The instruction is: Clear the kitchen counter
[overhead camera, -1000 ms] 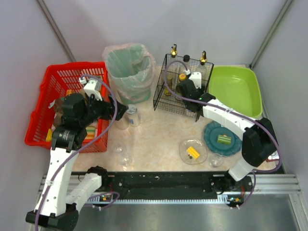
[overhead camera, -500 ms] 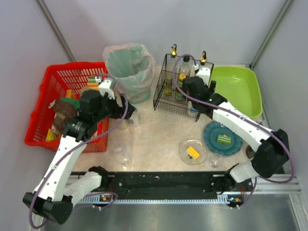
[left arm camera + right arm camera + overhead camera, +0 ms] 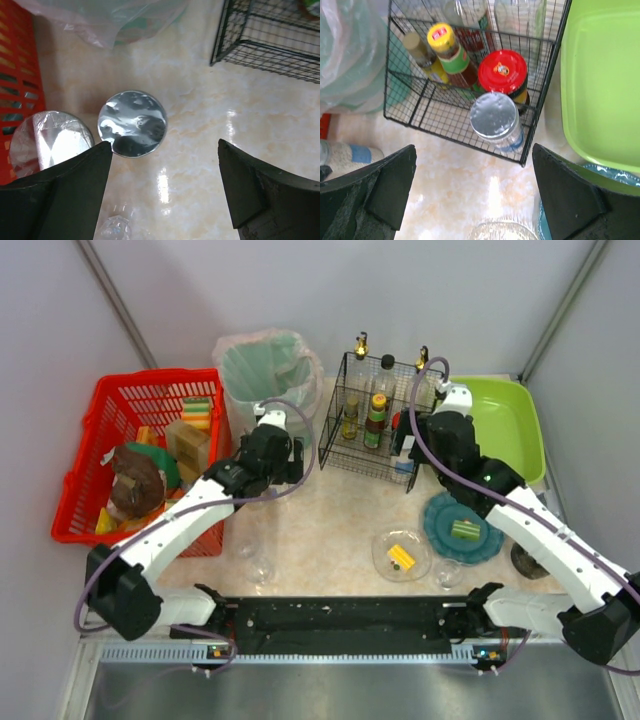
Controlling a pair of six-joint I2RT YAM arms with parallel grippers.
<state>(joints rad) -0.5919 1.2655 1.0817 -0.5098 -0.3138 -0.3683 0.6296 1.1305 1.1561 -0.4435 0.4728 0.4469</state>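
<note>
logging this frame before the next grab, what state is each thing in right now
left gripper: open, empty
right gripper: open, empty
silver-lidded jars: upright, capped, on the kitchen counter
wire rack: bottles standing inside
green tub: nothing visible inside
bin: bagged, open
teal plate: holds a green piece
clear plate: holds a yellow piece

Left claw (image 3: 162, 150), right claw (image 3: 474, 150): both spread wide.

Red basket (image 3: 110, 410), wire rack (image 3: 335, 430), green tub (image 3: 500, 420)

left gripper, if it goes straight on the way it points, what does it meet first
Likely the silver jar lid, off-centre between the open fingers; otherwise bare counter. Depth is unclear.
</note>
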